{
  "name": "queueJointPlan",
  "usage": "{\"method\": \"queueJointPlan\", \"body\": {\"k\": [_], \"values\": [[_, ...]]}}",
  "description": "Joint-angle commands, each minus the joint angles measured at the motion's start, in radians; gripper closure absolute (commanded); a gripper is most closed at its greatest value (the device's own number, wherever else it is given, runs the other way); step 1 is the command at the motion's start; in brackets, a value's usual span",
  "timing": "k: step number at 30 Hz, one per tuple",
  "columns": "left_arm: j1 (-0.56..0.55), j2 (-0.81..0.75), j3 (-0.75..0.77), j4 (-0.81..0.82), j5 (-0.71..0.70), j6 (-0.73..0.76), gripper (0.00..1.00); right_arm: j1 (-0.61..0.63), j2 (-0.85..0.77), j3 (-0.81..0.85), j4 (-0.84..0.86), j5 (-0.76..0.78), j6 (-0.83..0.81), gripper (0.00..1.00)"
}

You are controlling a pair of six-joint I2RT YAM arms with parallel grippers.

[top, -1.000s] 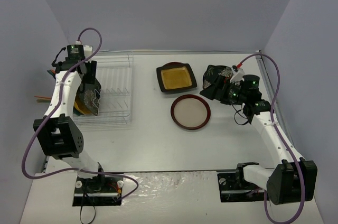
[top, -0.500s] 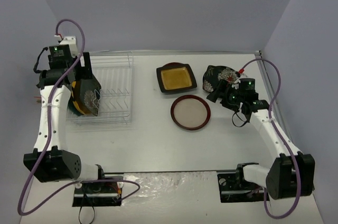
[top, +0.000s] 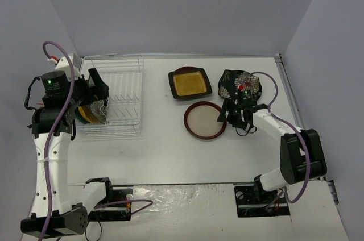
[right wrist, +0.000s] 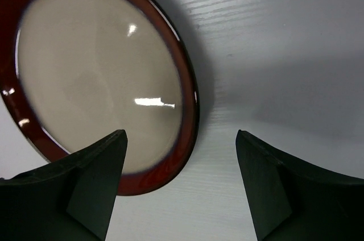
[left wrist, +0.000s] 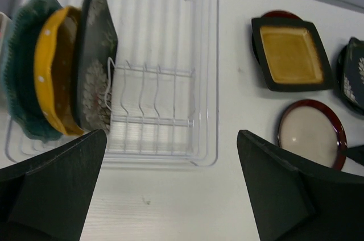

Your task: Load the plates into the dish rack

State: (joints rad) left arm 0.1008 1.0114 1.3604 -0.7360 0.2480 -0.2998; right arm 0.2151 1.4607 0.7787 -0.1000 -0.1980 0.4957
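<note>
The white wire dish rack [top: 122, 96] stands at the left. It holds three plates on edge at its left end: teal scalloped [left wrist: 17, 76], orange-yellow [left wrist: 54, 70] and black flowered [left wrist: 96, 65]. My left gripper [top: 98, 84] is open and empty, raised above the rack. On the table lie the black square plate [top: 190, 83], the red-rimmed plate [top: 205, 120] and a second black flowered plate [top: 240, 83]. My right gripper [top: 227, 115] is open and low at the red-rimmed plate's right edge [right wrist: 96, 76], its rim between the fingers [right wrist: 181, 190].
The rack's middle and right slots [left wrist: 159, 99] hold nothing. A seam runs along the table's right edge [top: 287, 90]. Grey walls close in the left, back and right. Brown sticks [top: 44, 104] poke out left of the rack.
My left gripper has pulled back and up from the rack, the flowered plate staying in it. My right gripper has moved off the flowered plate, down and nearer, to the red-rimmed plate.
</note>
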Motion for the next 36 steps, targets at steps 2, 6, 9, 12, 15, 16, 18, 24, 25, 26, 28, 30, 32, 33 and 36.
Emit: {"method": "queueJointPlan", "body": {"k": [2, 6, 9, 12, 15, 16, 18, 24, 25, 26, 28, 30, 32, 33, 36], "values": [[-0.036, -0.037, -0.07, 0.023, 0.135, -0.065, 0.03, 0.011, 0.067, 0.01, 0.087, 0.069, 0.014, 0.32], [-0.058, -0.057, -0.117, 0.013, 0.159, -0.07, 0.03, 0.037, 0.104, 0.007, 0.117, 0.08, 0.028, 0.38], [-0.074, -0.061, -0.149, 0.017, 0.182, -0.091, 0.03, 0.049, 0.125, -0.001, 0.135, 0.089, 0.043, 0.46], [-0.115, -0.071, -0.174, 0.044, 0.198, -0.141, 0.03, 0.05, 0.149, -0.02, 0.157, 0.082, 0.059, 0.55], [-0.198, -0.07, -0.19, 0.072, 0.184, -0.188, 0.03, 0.05, 0.168, -0.048, 0.177, 0.08, 0.074, 0.68], [-0.233, -0.069, -0.194, 0.086, 0.17, -0.207, 0.03, 0.05, 0.173, -0.053, 0.184, 0.081, 0.077, 0.73], [-0.288, -0.067, -0.206, 0.12, 0.141, -0.248, 0.03, 0.05, 0.183, -0.064, 0.191, 0.084, 0.083, 0.85], [-0.465, -0.031, -0.27, 0.228, 0.086, -0.381, 0.03, 0.05, 0.158, -0.097, 0.207, 0.062, 0.129, 1.0], [-0.499, -0.023, -0.286, 0.259, 0.066, -0.402, 0.03, 0.049, 0.14, -0.101, 0.207, 0.048, 0.142, 1.0], [-0.534, -0.009, -0.296, 0.286, 0.055, -0.423, 0.03, 0.047, 0.119, -0.102, 0.207, 0.036, 0.154, 1.0], [-0.595, 0.022, -0.314, 0.331, 0.038, -0.461, 0.03, 0.041, 0.078, -0.101, 0.207, 0.005, 0.178, 1.0], [-0.633, 0.061, -0.337, 0.377, 0.025, -0.504, 0.03, 0.034, 0.036, -0.098, 0.207, -0.03, 0.216, 1.0], [-0.66, 0.094, -0.352, 0.405, 0.021, -0.531, 0.03, 0.027, 0.011, -0.092, 0.206, -0.055, 0.24, 1.0], [-0.674, 0.11, -0.365, 0.433, 0.018, -0.556, 0.03, 0.023, -0.014, -0.089, 0.207, -0.068, 0.265, 1.0], [-0.716, 0.173, -0.38, 0.478, 0.008, -0.609, 0.03, 0.014, -0.057, -0.073, 0.203, -0.111, 0.322, 1.0]]}}
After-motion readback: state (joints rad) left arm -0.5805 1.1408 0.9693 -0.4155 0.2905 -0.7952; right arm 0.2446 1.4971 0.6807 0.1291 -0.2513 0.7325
